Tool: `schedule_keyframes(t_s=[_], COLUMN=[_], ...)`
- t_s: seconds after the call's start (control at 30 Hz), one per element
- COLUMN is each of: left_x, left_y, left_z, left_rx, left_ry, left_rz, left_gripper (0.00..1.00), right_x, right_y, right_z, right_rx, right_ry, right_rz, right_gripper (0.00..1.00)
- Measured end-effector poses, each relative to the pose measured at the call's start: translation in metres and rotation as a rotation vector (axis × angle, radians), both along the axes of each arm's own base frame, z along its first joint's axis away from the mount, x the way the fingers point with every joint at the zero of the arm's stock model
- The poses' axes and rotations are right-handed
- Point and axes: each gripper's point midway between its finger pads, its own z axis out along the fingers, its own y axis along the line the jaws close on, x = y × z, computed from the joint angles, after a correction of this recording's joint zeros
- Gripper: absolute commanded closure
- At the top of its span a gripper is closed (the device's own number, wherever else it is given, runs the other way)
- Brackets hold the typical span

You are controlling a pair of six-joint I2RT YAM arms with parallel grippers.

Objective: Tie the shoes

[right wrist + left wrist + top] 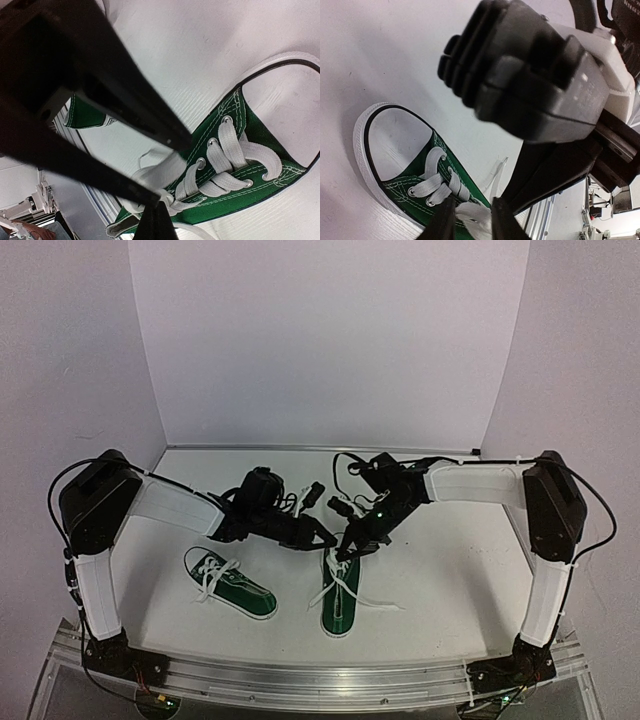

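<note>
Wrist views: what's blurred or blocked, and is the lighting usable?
Left wrist view: a grey housing looms close, blurred, blocking the upper right; the shoe behind is sharp, softly shadowed. Right wrist view: the right hand's fingers are a dark, featureless blur across the left; the laces are crisp. Both evenly lit, no glare.

White table (450, 570), matte, faint grain. Plain white back wall (330, 340); side walls (60, 350) greyer, in shade. Aluminium rail (320, 678) along near edge. Soft, even light, weak shadows. Blurred lab gear (602, 207) beyond the table.
</note>
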Motion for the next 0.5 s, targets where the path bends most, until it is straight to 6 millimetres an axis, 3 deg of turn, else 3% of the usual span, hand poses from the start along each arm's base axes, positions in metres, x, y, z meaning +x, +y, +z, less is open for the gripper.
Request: schedule_keyframes(t_s=[0.1, 0.27, 0.4, 0.5], left_x=[0.0006, -0.0002, -0.0033, -0.0058], left_y=[0.0014, 0.0038, 0.0045, 0.0044], left_z=[-0.0025, -0.0067, -0.0085, -0.0100], left_rx=[0.011, 0.028, 0.034, 0.033], left_ry=[0.010, 0.022, 0.036, 0.043], left_rz=[0.009, 0.011, 0.000, -0.014], left_gripper=[0.44, 0.44, 0.54, 0.70], right_x=[0.0001, 0.0002, 0.0002, 0.0003], right_y=[0.0002, 0.0005, 0.0006, 0.0007], right_z=[0.0014, 0.0030, 0.0037, 0.0046], right_rx=[0.004, 0.008, 0.010, 0.012], right_ry=[-0.004, -0.009, -0.009, -0.011], right_rz=[0.001, 0.003, 0.004, 0.004], right_gripper=[1.00, 1.00, 1.00, 1.00])
